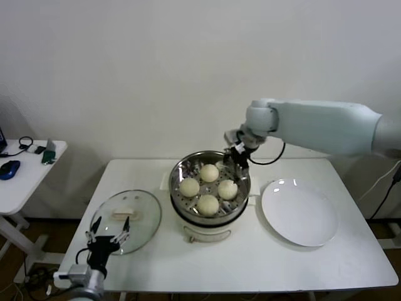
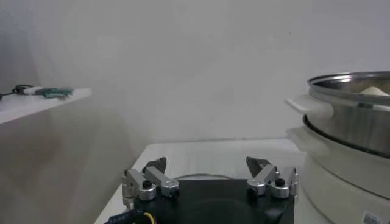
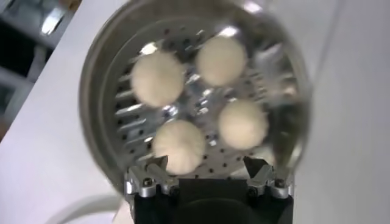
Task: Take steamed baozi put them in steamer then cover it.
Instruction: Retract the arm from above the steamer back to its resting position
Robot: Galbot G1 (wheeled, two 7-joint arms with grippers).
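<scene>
Four steamed baozi (image 1: 208,187) in steamer (image 1: 180,168), table centre. Cover (image 1: 139,212) flat on table, left. Right gripper (image 1: 237,156) over steamer's far rim, fingers spread, empty. Left gripper (image 1: 108,231) near cover's near edge, fingers spread.

The right arm (image 1: 326,128) is a thick, smooth tube in pale blue-white, ending in a rounded grey-white wrist joint (image 1: 260,117). A thin black cable (image 1: 274,157) loops off that wrist. The right gripper (image 1: 239,153) beyond it is dark, almost black. Up close, the right gripper (image 3: 211,176) has a black body with 2 silver metal finger mounts, each with dark screws and black tips. The left gripper (image 2: 211,176) is built the same: black block, 2 silver brackets with round black screws, dark pointed tips, plus a yellow wire (image 2: 148,217) near its base. From the head view the left gripper (image 1: 108,230) is black on a grey cylindrical wrist (image 1: 84,282).
</scene>
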